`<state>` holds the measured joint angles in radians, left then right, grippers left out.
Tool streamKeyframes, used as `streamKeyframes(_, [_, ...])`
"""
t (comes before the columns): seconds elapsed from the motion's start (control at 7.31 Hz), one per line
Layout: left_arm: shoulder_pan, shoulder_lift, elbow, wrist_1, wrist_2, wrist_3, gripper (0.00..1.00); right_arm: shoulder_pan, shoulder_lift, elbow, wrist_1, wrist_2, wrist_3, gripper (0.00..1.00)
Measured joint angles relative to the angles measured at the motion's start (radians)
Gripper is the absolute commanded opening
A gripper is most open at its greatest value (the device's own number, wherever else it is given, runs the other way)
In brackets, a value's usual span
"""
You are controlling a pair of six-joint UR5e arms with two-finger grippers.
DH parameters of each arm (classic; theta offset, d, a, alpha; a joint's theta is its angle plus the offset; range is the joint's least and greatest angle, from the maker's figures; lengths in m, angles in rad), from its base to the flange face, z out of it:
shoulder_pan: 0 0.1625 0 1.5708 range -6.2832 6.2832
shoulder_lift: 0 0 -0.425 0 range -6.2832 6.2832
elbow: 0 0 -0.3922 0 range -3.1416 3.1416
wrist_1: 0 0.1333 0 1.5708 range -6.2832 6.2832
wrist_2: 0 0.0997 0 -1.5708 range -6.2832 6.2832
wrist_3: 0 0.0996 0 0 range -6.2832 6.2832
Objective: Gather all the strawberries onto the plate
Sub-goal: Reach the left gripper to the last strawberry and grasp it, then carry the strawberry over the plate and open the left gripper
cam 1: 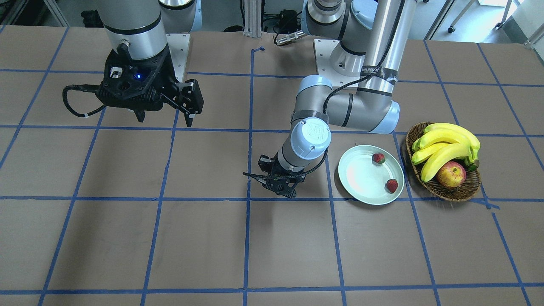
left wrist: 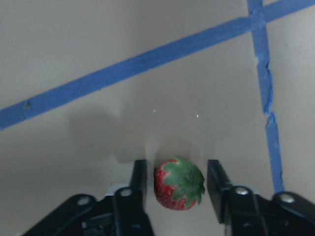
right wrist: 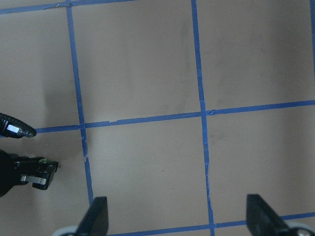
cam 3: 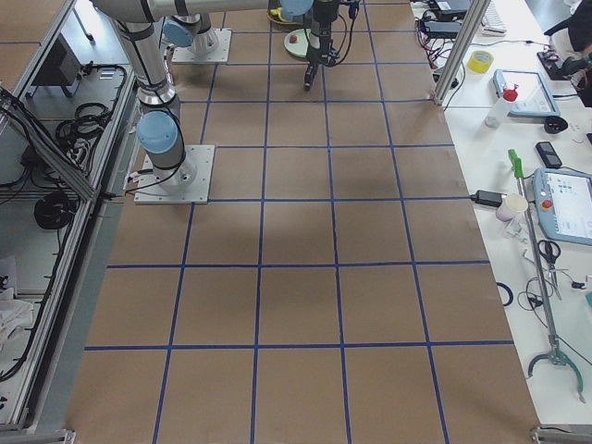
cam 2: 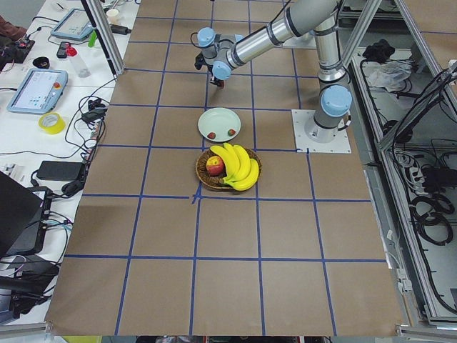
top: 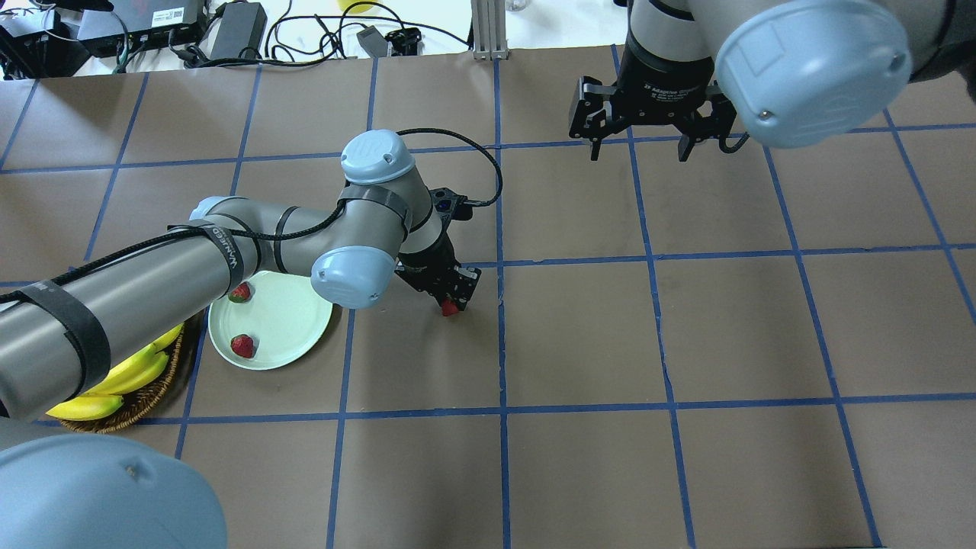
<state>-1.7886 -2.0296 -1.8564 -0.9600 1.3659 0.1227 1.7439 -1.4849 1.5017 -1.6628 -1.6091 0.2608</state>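
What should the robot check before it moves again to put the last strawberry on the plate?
1. Third strawberry sits inside the left pincer: ok.
2. Left pincer squeezing it firmly: not yet.
3. Plate has free room beside its two strawberries: ok.
4. Right pincer is open and far from the path: ok.
5. Basket stands on the plate's far side, out of the way: ok.

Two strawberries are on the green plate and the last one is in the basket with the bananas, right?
Not quite. Two strawberries are on the plate, but the last strawberry is not in the basket: it is between the fingers of the left gripper, as the left wrist view shows.
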Motion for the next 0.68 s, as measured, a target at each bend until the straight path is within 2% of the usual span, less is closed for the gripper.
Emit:
streamKeyframes(0.41, [0.007,0.025,0.026,-0.004,0.003,-0.007,0.00,0.000,0.000,0.000,0.000,0.004,0.000,1.00])
streamKeyframes(0.68, [0.072,0.048,0.103,-0.105,0.035,0.007,0.00,0.000,0.000,0.000,0.000,0.011,0.000,1.00])
